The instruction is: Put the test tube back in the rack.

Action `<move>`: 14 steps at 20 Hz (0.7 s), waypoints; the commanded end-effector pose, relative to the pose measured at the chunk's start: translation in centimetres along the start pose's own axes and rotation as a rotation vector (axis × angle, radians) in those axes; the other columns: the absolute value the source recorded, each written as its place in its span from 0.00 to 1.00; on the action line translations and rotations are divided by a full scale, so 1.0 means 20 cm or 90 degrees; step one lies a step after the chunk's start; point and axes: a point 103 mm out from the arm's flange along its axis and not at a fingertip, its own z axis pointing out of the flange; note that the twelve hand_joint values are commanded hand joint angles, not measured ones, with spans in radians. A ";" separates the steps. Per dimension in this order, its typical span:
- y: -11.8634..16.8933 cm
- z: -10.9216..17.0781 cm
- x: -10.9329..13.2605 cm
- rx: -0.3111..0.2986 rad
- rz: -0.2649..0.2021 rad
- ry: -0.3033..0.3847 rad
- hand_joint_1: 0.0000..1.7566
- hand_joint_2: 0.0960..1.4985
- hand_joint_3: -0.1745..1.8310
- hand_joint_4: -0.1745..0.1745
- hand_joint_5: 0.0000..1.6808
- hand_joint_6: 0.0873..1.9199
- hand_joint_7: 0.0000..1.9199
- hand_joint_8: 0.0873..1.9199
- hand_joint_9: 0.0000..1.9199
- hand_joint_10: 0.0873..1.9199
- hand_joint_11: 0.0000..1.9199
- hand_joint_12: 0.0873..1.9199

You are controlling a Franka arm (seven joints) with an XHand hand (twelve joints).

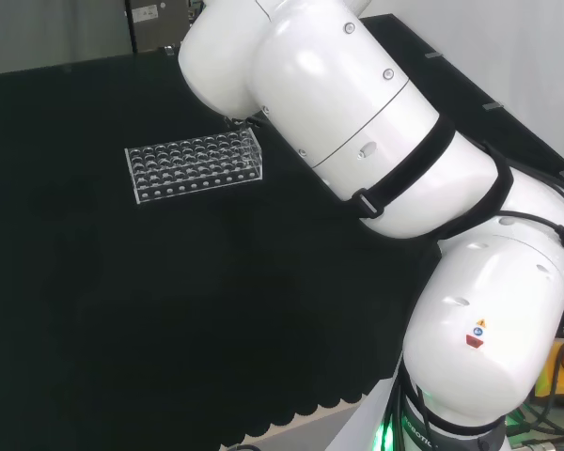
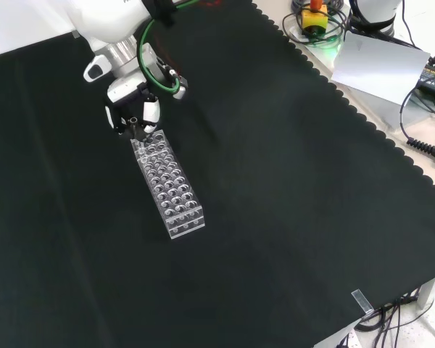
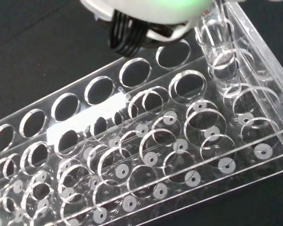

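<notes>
- The test tube [image 3: 222, 52] is clear glass; in the wrist view it stands upright in a hole near one end corner of the rack [image 3: 146, 155], its lower part reaching down through the rack's upper plate.
- The upper part of the tube runs up behind the blurred white part of the hand [image 3: 151, 12], so its top cannot be seen.
- The rack is clear plastic with rows of round holes, and a bright glare of light shows on its top plate in the wrist view.
- In the front view the rack [image 2: 168, 185] lies on the black cloth [image 2: 290, 181] toward the cloth's upper left part, its long side running from upper left to lower right.
- The hand [image 2: 134, 116] hangs directly over the rack's upper end in the front view, with dark fingers pointing down at the end holes.
- Whether the fingers grip the tube or have let go of it cannot be told.
- In the head view the rack [image 1: 195, 165] sits toward the cloth's far side, its right end just beside the arm's white links [image 1: 357, 122].
</notes>
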 end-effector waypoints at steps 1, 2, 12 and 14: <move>-0.01 0.01 -0.02 0.047 -0.008 0.062 0.73 0.45 0.38 0.00 0.70 0.38 0.67 0.37 0.72 0.33 0.40 0.66; -0.01 0.00 -0.03 0.059 -0.011 0.073 0.70 0.44 0.39 0.00 0.63 0.39 0.63 0.39 0.66 0.35 0.36 0.69; -0.08 -0.17 -0.05 0.085 -0.046 0.134 0.57 0.31 0.45 0.35 0.18 0.22 0.19 0.49 0.22 0.48 0.05 0.82; -0.12 -0.24 -0.05 0.077 -0.053 0.138 0.57 0.31 0.44 0.35 0.18 0.19 0.18 0.49 0.20 0.49 0.04 0.83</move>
